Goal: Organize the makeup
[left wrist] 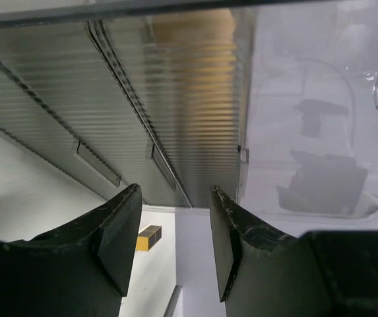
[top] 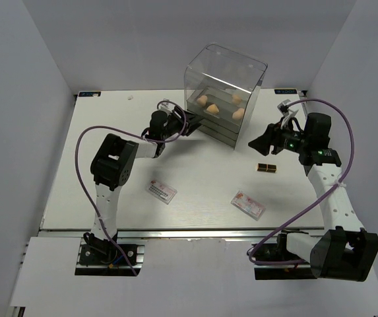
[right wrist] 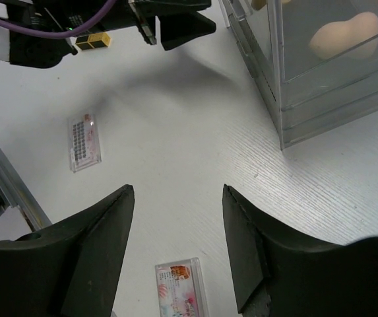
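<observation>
Several peach sponges (top: 215, 109) lie inside the tall clear drawer box (top: 225, 72); one shows in the right wrist view (right wrist: 344, 36). Two dark-brown-and-gold tubes (top: 266, 168) lie side by side on the table, also seen in the left wrist view (left wrist: 148, 238). One white-pink packet (top: 161, 192) lies front left, another (top: 248, 205) front right; both show in the right wrist view (right wrist: 84, 140) (right wrist: 182, 290). My left gripper (top: 192, 125) (left wrist: 175, 224) is open and empty at the box's lower ribbed drawer fronts. My right gripper (top: 261, 145) (right wrist: 179, 224) is open and empty above the table, right of the box.
The drawer box has ribbed drawer fronts (left wrist: 175, 99) and a clear side wall (left wrist: 314, 112). White walls enclose the table on three sides. The table's front rail (top: 175, 232) runs along the near edge. Purple cables loop from both arms.
</observation>
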You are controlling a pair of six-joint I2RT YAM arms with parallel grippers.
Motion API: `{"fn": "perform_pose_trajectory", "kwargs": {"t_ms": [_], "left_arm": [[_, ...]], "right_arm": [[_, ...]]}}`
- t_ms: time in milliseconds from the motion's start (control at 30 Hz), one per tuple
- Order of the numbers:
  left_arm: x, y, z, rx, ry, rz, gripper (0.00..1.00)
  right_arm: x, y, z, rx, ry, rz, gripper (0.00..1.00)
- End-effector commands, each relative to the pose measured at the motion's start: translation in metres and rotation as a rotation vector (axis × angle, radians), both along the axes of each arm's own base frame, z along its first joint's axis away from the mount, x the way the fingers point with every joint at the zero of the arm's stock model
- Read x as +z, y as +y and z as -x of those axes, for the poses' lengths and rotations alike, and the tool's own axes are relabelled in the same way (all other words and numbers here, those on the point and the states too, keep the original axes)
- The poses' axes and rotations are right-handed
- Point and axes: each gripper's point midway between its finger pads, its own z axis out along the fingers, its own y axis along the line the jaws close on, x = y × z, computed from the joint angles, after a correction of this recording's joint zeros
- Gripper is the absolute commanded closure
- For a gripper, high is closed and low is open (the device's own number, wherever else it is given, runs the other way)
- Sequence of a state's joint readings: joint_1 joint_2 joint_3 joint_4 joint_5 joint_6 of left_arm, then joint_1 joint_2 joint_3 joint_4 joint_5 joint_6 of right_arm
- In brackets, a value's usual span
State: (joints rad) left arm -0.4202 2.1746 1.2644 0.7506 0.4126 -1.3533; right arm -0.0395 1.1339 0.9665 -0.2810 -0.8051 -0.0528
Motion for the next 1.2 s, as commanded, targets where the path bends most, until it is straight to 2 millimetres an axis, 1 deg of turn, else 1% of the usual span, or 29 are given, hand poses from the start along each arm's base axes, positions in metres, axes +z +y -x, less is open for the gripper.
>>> {"fn": "perform_pose_trajectory", "kwargs": {"t_ms": [0,67,167,200,233,300,400,500,600,633,667,933,1067,1167], "left_arm": [[0.026,-0.016,-0.004,-0.03,-0.047,0.064,0.44],[0.021,-0.019,-0.007,-0.029,-0.035,0.061,0.45],[0.022,-0.024,-0.011,-0.031,-0.037,0.065,0.45],[0.017,-0.025,-0.012,-0.03,-0.029,0.063,0.45],[0.018,-0.026,-0.013,-0.03,-0.032,0.064,0.46],[0.014,-0.027,-0.015,-0.021,-0.026,0.065,0.48],[0.013,-0.028,-0.017,-0.011,-0.023,0.081,0.5],[0.009,-0.026,-0.019,0.01,-0.018,0.089,0.54],[0.007,-0.024,-0.021,0.03,-0.021,0.103,0.61],[0.009,-0.024,-0.022,0.033,-0.031,0.111,0.64],[0.006,-0.025,-0.022,0.035,-0.022,0.116,0.65],[-0.004,-0.024,-0.026,0.059,-0.006,0.114,0.65],[-0.004,-0.024,-0.028,0.07,-0.007,0.119,0.66],[-0.003,-0.023,-0.029,0.077,-0.015,0.125,0.7]], "right_arm": [[0.015,0.002,-0.002,0.022,-0.064,-0.017,0.38],[0.017,0.002,-0.003,0.022,-0.068,-0.02,0.38],[0.019,0.002,-0.004,0.02,-0.07,-0.024,0.38],[0.018,0.002,-0.004,0.019,-0.067,-0.026,0.38],[0.019,0.001,-0.005,0.018,-0.069,-0.026,0.38],[0.019,0.001,-0.006,0.016,-0.065,-0.029,0.38],[0.02,0.0,-0.007,0.015,-0.065,-0.033,0.38],[0.021,0.001,-0.008,0.018,-0.064,-0.037,0.38],[0.022,0.0,-0.008,0.017,-0.066,-0.039,0.38],[0.022,0.0,-0.008,0.017,-0.066,-0.039,0.38],[0.022,0.001,-0.008,0.02,-0.065,-0.04,0.38],[0.024,0.0,-0.008,0.018,-0.068,-0.042,0.38],[0.024,0.0,-0.007,0.02,-0.068,-0.043,0.38],[0.024,0.0,-0.007,0.021,-0.067,-0.045,0.38]]}}
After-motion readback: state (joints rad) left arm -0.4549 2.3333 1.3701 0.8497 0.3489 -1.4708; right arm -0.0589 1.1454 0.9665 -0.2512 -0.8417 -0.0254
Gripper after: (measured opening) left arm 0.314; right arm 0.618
